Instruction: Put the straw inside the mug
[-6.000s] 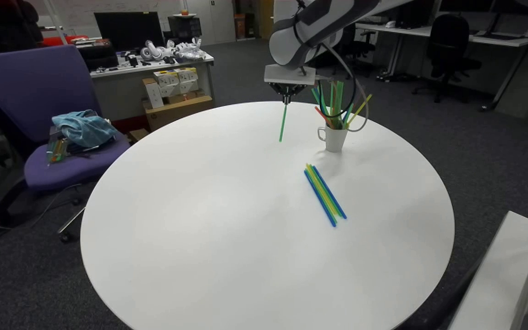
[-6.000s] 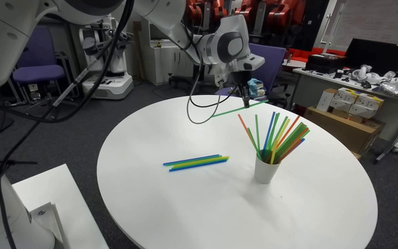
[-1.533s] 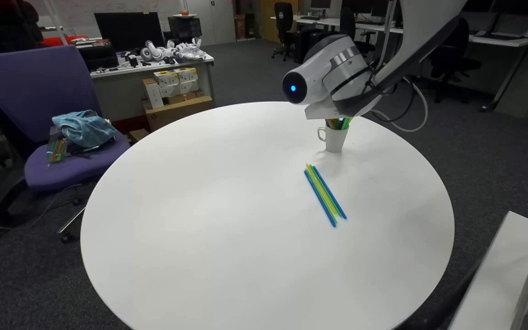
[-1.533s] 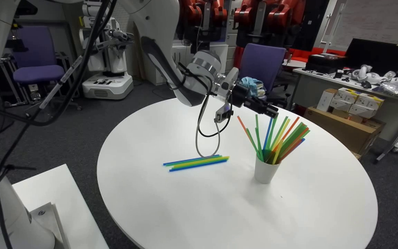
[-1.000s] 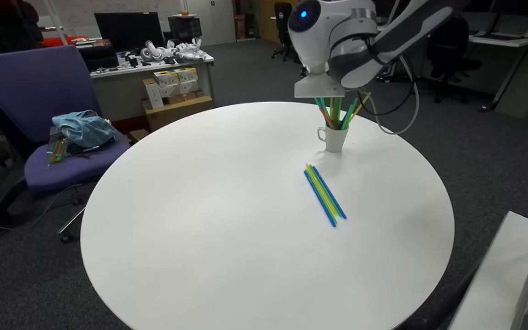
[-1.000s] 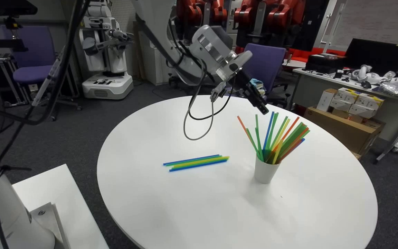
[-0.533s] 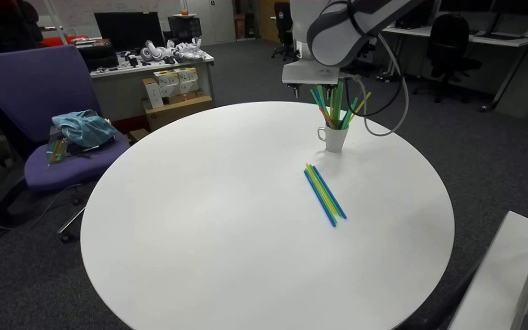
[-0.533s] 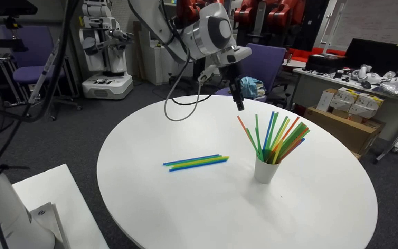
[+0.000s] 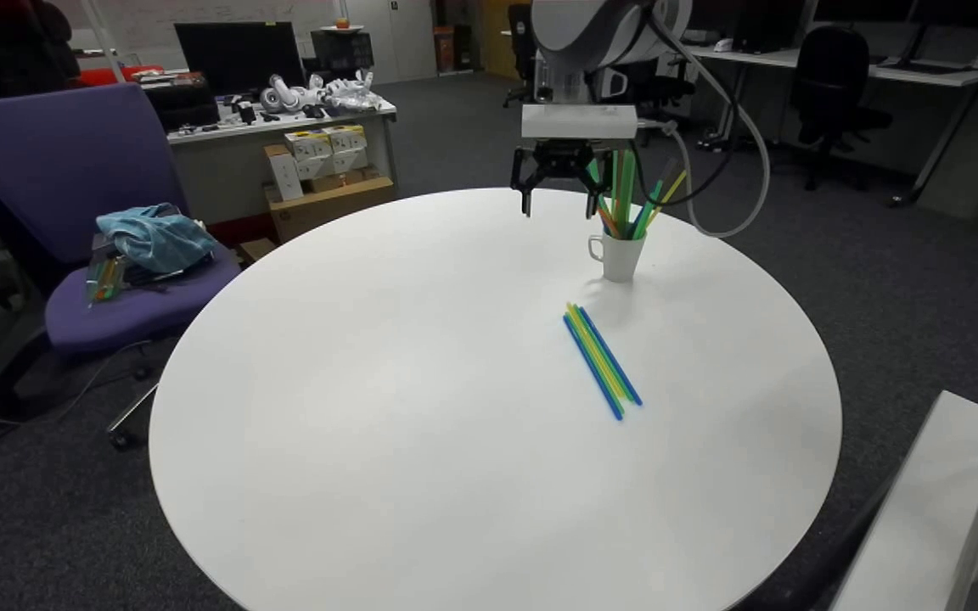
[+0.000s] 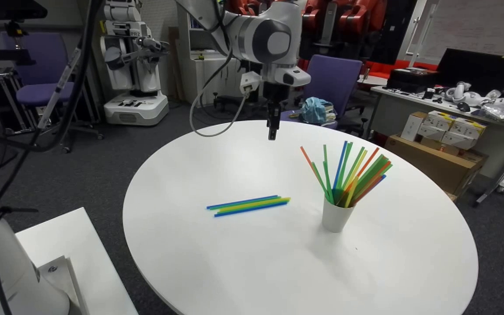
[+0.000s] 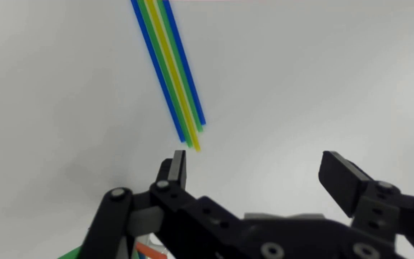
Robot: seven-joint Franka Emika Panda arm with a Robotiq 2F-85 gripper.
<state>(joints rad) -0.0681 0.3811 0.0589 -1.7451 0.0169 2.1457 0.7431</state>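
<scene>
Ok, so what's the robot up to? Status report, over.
Gripper open, nothing held. Green straws standing in the mug; can't tell which is the task's. Possible snag: mug looks crowded. Loose straws lying apart from it.

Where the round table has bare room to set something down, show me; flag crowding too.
On the round table, the widest bare patch lies between the rim facing the purple chair and the loose straws; a smaller one, between those straws and the rim facing the white side table. Crowded: the mug, bunched straws fanning above it, open claw hanging close by.
</scene>
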